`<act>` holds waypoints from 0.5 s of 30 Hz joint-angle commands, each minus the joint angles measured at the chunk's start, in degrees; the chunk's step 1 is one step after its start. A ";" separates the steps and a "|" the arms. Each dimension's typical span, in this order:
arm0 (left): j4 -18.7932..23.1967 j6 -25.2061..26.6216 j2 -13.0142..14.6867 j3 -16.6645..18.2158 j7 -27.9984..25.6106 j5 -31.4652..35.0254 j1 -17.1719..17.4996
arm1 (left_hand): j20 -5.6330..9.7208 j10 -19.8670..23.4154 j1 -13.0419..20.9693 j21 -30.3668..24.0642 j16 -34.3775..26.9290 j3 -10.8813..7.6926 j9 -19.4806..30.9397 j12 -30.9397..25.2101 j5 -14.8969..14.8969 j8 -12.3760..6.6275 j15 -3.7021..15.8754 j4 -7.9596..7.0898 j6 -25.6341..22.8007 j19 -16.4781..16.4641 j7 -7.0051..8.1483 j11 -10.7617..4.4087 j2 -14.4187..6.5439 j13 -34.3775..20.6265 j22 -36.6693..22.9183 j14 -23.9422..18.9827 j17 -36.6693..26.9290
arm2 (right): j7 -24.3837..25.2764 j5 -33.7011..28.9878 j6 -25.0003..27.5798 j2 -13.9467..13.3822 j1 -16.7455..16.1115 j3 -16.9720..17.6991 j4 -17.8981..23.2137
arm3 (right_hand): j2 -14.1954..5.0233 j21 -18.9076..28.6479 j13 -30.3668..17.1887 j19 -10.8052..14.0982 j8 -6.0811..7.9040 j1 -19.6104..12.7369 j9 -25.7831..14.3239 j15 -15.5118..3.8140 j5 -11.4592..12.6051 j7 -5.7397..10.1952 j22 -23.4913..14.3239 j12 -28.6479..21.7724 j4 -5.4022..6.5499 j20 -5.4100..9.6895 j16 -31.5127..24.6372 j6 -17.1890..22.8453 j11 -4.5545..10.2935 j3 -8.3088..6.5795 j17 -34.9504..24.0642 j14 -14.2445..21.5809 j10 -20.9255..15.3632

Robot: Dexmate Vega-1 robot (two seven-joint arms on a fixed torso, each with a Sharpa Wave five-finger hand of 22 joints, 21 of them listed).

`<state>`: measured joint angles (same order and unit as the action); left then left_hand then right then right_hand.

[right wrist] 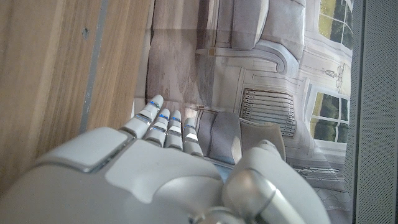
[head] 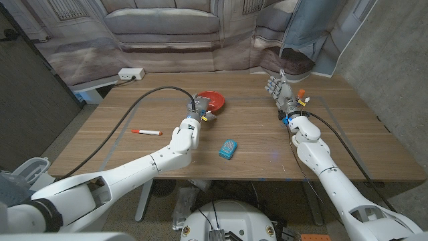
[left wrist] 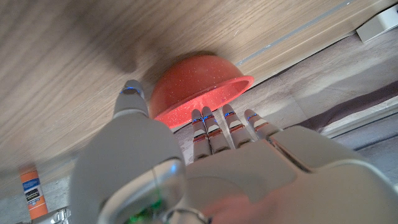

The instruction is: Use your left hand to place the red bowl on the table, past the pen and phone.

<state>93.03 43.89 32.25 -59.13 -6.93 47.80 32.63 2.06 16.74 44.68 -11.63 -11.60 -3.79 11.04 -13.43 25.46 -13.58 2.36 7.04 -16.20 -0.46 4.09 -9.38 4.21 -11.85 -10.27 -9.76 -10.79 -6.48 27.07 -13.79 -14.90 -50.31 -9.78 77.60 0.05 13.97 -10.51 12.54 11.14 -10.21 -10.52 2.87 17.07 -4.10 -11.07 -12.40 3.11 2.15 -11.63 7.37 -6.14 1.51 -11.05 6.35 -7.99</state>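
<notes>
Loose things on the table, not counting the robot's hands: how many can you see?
4. A red bowl at the left hand, a red-capped pen nearer the left edge, a blue phone toward the front. An orange glue stick is partly hidden by the right hand.

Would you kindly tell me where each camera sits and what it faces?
Head view: on the robot's head, looking down at the wooden table, both arms in view.
Left wrist view: behind the left hand, facing the red bowl, also in the head view.
Right wrist view: behind the right hand, facing the backdrop.
</notes>
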 commanded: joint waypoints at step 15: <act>-2.50 -0.03 -0.97 -1.38 -1.37 -2.55 -1.03 | -0.04 1.70 1.92 -1.31 -0.39 -0.12 0.23 -0.24 0.51 -0.20 4.42 0.00 -1.92 -4.03 0.25 0.00 -0.80 -0.33 -0.13 -1.68 -0.22 | 0.00 -0.01 0.01 0.19 -0.14 0.42 -0.59 | -0.35 -0.25 -0.15 0.67 0.12 -0.35 -0.17 0.16 -0.09 0.07 -0.08 -0.01 0.02 0.52 0.20 0.49 -0.30 0.30 -0.17 0.57 -0.34</act>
<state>91.19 43.86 31.50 -60.22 -7.94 46.37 31.77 2.05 17.97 45.50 -12.48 -11.60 -3.79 11.04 -13.43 25.46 -13.58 2.15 7.04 -17.52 -3.39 4.20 -9.42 3.38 -11.85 -10.26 -11.01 -10.79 -6.45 27.01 -13.82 -14.81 -50.32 -9.51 77.26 0.05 13.75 -10.51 12.54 11.14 -10.20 -10.52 3.08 17.07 -4.10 -11.06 -12.41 3.11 2.15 -11.63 7.37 -6.14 1.50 -11.05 6.56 -7.99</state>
